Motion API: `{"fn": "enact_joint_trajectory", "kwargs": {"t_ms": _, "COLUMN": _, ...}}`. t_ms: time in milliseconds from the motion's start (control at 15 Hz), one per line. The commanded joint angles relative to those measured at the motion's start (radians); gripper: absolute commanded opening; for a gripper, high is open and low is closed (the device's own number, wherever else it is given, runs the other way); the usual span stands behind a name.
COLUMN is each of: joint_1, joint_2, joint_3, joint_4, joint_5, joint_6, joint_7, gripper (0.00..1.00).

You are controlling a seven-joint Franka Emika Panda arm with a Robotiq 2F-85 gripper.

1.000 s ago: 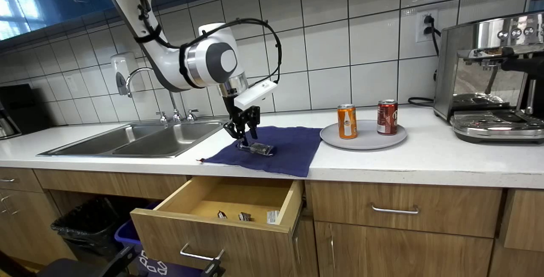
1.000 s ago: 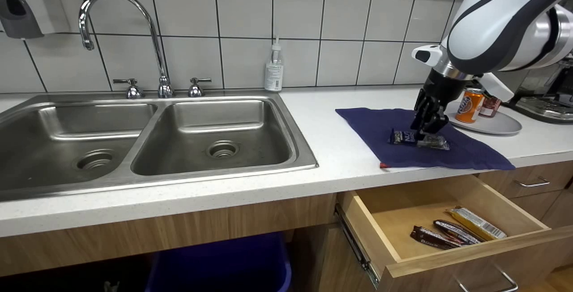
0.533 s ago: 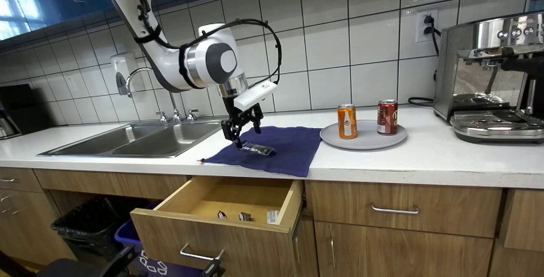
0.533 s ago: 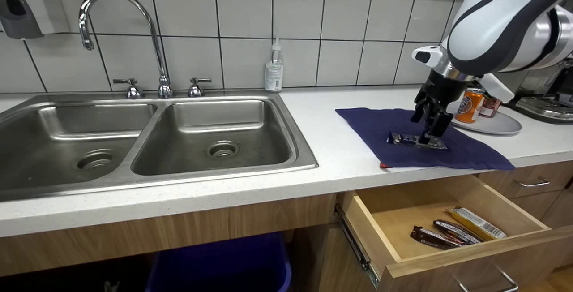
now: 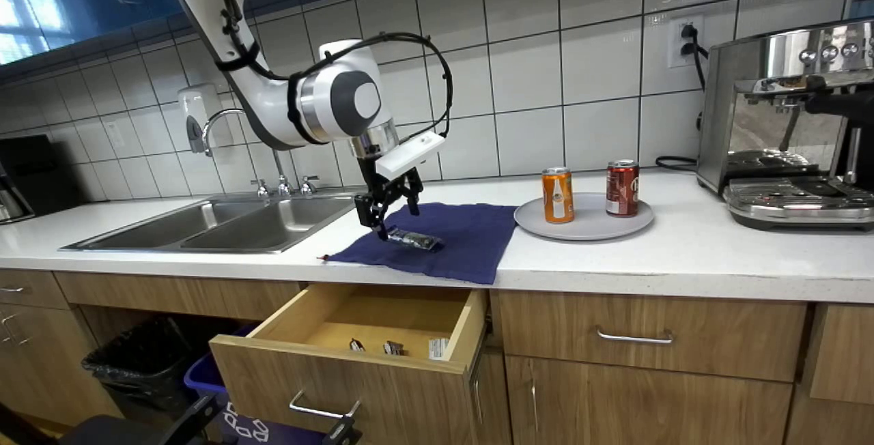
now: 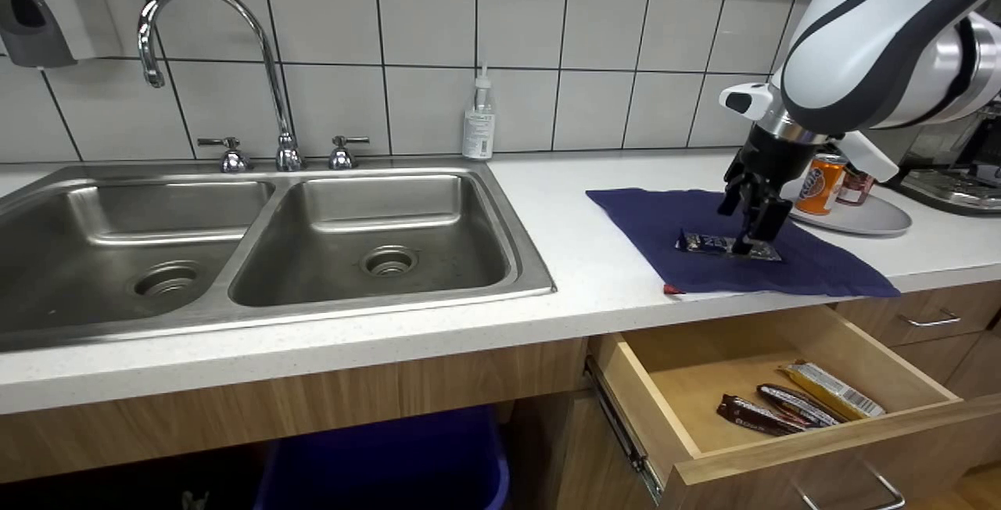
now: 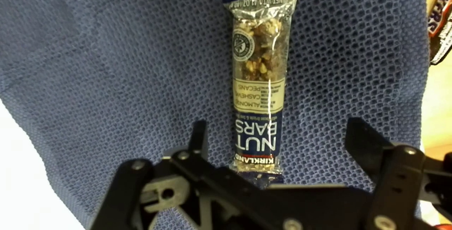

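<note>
Both exterior views bright, evenly lit. White glare on blue cabinet (image 5: 82,5); highlights on steel sink (image 6: 256,238); deep shadow beneath counter (image 6: 563,213). Wrist view sharp on nut bar (image 7: 259,92), glare streaking down wrapper (image 7: 270,97); counter burnt white; nearest parts of gripper (image 7: 276,123) dark, blurred.

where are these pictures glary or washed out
Wrist view: a white streak on the nut bar, the countertop washed out; in an exterior view, a bright reflection on the blue cabinet; in both exterior views, highlights on the sink.

The white arm (image 5: 270,107) has grey joint caps (image 5: 345,95), a black cable (image 5: 448,83) and a black tool (image 7: 277,126) with silver screws (image 7: 409,150).
</note>
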Motion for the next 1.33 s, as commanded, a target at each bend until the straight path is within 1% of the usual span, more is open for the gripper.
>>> {"fn": "enact_joint_trajectory", "kwargs": {"t_ms": 0, "joint_1": -0.001, "joint_2": -0.003, "joint_3": -0.002, "joint_4": 0.005, "joint_5": -0.004, "joint_6": -0.011, "joint_7": -0.001, "gripper": 1.00}}
{"fn": "enact_joint_trajectory", "kwargs": {"t_ms": 867, "joint_1": 0.002, "joint_2": 0.040, "joint_3": 0.000, "joint_4": 0.060, "joint_5": -0.001, "joint_6": -0.053, "joint_7": 0.004, "gripper": 1.00}}
{"fn": "enact_joint_trajectory", "kwargs": {"t_ms": 1267, "joint_1": -0.005, "joint_2": 0.065, "joint_3": 0.010, "joint_4": 0.109, "joint_5": 0.010, "joint_6": -0.106, "joint_7": -0.008, "gripper": 1.00}}
